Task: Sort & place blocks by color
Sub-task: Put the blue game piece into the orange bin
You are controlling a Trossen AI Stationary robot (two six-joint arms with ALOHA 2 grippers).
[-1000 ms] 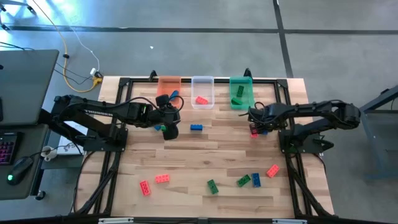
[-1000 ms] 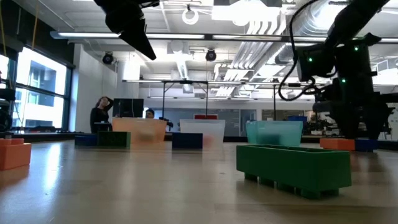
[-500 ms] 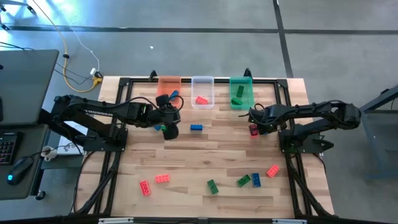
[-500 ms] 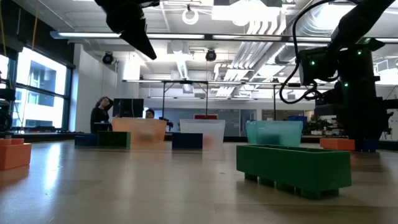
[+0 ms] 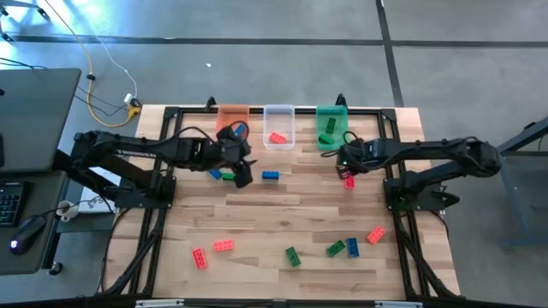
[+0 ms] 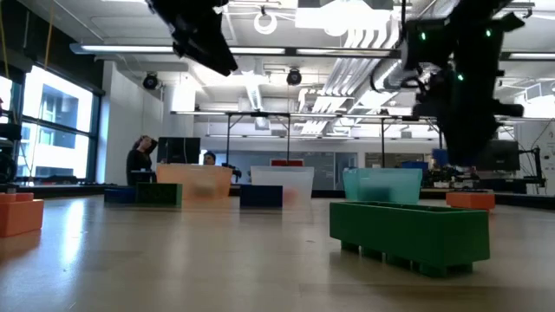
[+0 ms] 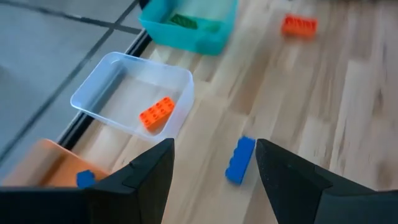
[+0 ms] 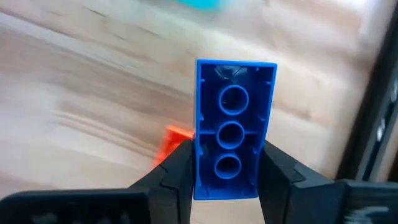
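My right gripper (image 8: 227, 171) is shut on a blue block (image 8: 235, 118) and holds it above the table in front of the green bin (image 5: 331, 127). A red block (image 5: 348, 180) lies on the wood just below it. My left gripper (image 5: 242, 171) hovers open in front of the orange bin (image 5: 232, 117), with nothing between its fingers. A blue block (image 7: 240, 159) lies flat on the table ahead of it. A blue block (image 5: 214, 174) and a green one (image 5: 227, 176) lie beside that arm. The clear bin (image 5: 278, 126) holds a red block (image 7: 156, 113). My right gripper pinches the blue block's two long sides (image 8: 200, 149) between its two fingers. The fingers come from above, pointing steeply down, and lie across the block. The block's hollow underside faces the wrist camera. It is lifted clear of the table.
Several more blocks lie near the table's front edge: red ones (image 5: 199, 257) (image 5: 223, 245) (image 5: 375, 234), green ones (image 5: 293, 256) (image 5: 335, 248) and a blue one (image 5: 352, 247). The three bins stand in a row at the far edge. The orange bin holds a blue block (image 7: 85, 178).
My right gripper has shut on the blue block and lifted it off the table, drifting toward the far edge and the green bin; the red block stayed on the wood. My left gripper has rolled at the wrist and stayed open.
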